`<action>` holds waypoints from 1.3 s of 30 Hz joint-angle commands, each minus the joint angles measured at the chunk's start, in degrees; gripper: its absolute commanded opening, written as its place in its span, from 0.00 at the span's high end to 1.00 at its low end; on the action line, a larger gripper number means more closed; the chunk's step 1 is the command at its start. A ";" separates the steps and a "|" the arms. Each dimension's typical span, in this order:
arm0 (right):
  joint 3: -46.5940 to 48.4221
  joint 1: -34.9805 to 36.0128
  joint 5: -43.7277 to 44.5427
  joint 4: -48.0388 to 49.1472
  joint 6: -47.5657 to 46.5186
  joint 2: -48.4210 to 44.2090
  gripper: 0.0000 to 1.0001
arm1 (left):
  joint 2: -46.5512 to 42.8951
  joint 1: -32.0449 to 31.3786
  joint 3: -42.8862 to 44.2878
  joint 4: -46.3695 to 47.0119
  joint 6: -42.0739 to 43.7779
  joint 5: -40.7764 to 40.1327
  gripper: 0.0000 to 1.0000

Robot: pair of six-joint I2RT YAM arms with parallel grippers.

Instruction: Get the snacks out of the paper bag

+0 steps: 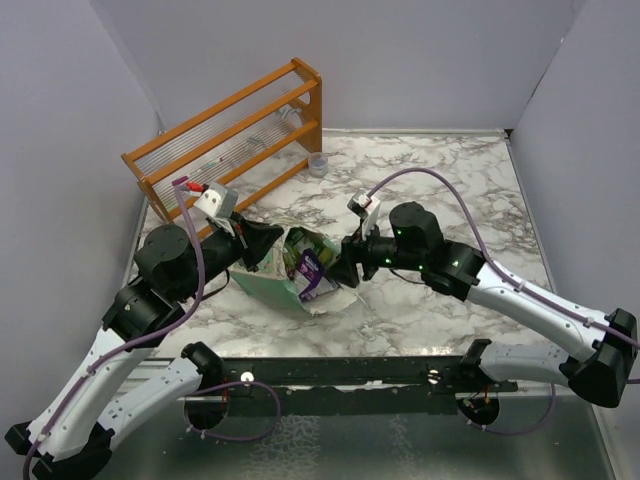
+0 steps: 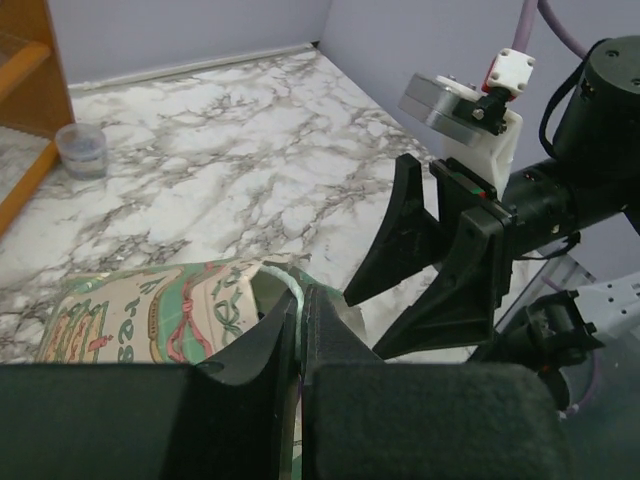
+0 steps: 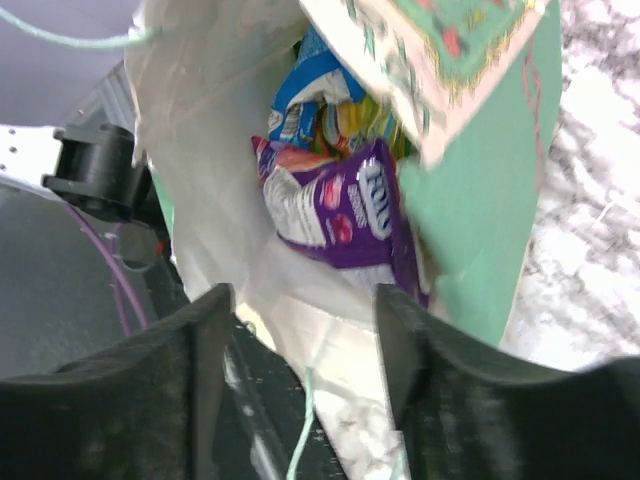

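Fig. White block lettering is borne on the purple packet (image 3: 338,208) lying inside the paper bag (image 3: 472,215), but no word can be read with certainty. Green ornamental lettering is printed on the bag's cream front; it is seen sideways and remains illegible.

1. I'm only seeing one paper bag (image 1: 268,284).
2. Three snacks (image 3: 330,170) are peeking out of it so far: one purple packet (image 3: 340,215), one blue packet (image 3: 305,85) and one multicolour packet (image 3: 352,120). Anything deeper is hiding, so I'm not counting it.
3. One orange wooden rack (image 1: 240,135) is showing.
4. One small clear cup (image 1: 318,165) is showing too.
5. Two arms are reaching in, the left arm (image 1: 110,350) and the right arm (image 1: 520,295). Each is carrying one gripper, so that's the left gripper (image 1: 264,246) plus the right gripper (image 3: 303,300).
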 commanded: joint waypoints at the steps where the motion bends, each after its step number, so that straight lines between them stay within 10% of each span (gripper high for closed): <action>1: -1.34 0.22 -3.83 4.03 -10.72 -0.41 0.51 | -0.79 -0.04 -2.74 6.50 -2.82 5.17 1.00; 7: -13.41 0.22 -8.69 22.08 -18.41 -2.26 0.54 | -2.24 -0.04 -5.95 9.69 -3.53 5.26 1.00; 16: -19.85 0.30 6.91 27.33 -17.46 1.49 0.22 | -4.61 -0.04 -10.34 12.58 -3.48 5.02 1.00; 25: -22.06 0.30 0.24 40.17 -14.01 11.20 0.09 | -6.64 -0.04 -15.43 15.15 -2.35 3.02 1.00; 30: -22.78 0.30 -2.02 47.60 -10.77 16.20 0.16 | -8.11 -0.04 -19.01 15.43 -0.71 2.29 1.00; 39: -22.21 0.30 3.73 45.67 -4.98 16.60 0.64 | -13.42 -0.04 -24.77 15.34 0.33 -1.09 1.00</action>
